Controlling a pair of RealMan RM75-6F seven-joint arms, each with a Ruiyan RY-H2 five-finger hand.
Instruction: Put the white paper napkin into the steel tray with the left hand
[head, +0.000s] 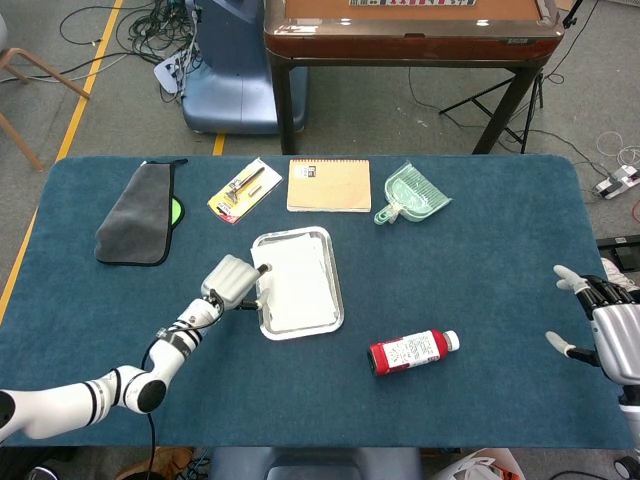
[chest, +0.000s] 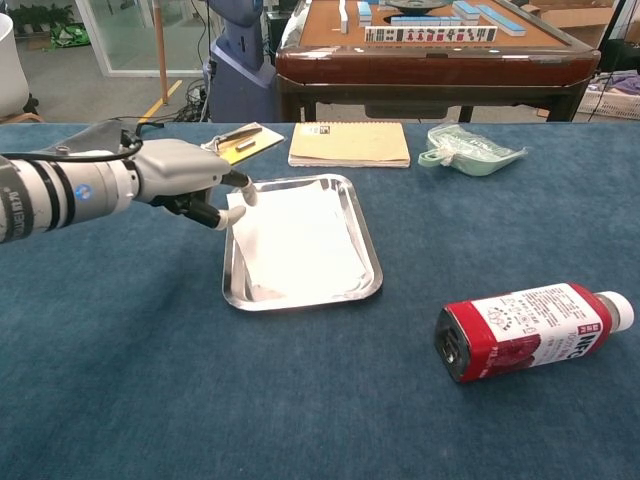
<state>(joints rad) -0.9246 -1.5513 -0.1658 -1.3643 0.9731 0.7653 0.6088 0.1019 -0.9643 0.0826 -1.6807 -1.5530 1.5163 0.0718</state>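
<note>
The white paper napkin (head: 297, 283) (chest: 300, 245) lies flat inside the steel tray (head: 300, 333) (chest: 300, 303) near the middle of the blue table. My left hand (head: 232, 281) (chest: 185, 180) is at the tray's left rim, low over the table. One fingertip and the thumb reach the napkin's far-left corner and look to be touching it, with nothing lifted. My right hand (head: 600, 318) shows only in the head view, at the table's right edge, empty with its fingers spread.
A red bottle (head: 412, 351) (chest: 525, 330) lies on its side right of the tray. Behind the tray are a yellow tool packet (head: 245, 188) (chest: 232, 143), a tan notebook (head: 329, 185) (chest: 350, 143) and a green dustpan (head: 412, 193) (chest: 470, 150). A grey cloth (head: 137, 214) (chest: 50, 175) lies far left.
</note>
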